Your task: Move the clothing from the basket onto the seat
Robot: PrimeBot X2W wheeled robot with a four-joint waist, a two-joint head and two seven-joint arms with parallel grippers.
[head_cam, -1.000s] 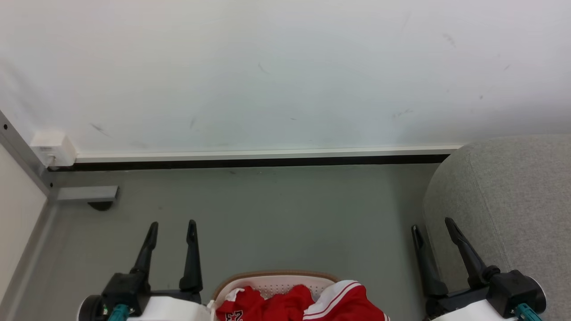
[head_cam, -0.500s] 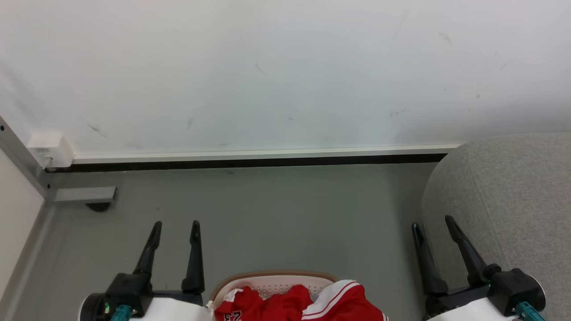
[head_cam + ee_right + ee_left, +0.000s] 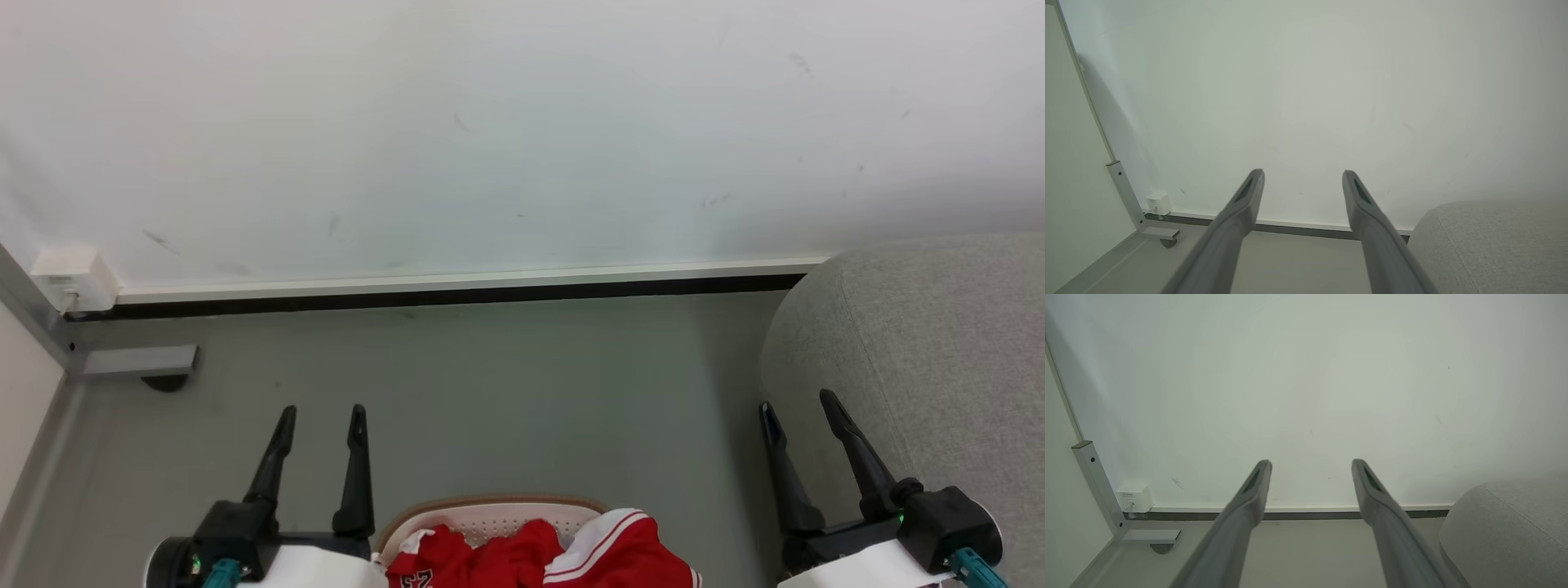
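Against the earlier frame the whole head view has slid a little. The white wall box (image 3: 69, 278) and the skirting (image 3: 457, 282) sit further left and more of the seat (image 3: 939, 359) shows, so the camera has turned, not the things.

The basket (image 3: 490, 501) lies at the bottom edge between the two arms, its tan rim and perforated far wall showing. The clothing (image 3: 522, 557) is heaped red inside it. A white-striped piece seems to lap over the right rim, though the frame cuts it off.

The left gripper (image 3: 322, 410) and right gripper (image 3: 796, 402) both have their fingers spread wide, holding nothing. The right one hovers at the seat's rounded left edge. Bare grey floor (image 3: 531, 392) runs from the basket to the wall (image 3: 490, 122).
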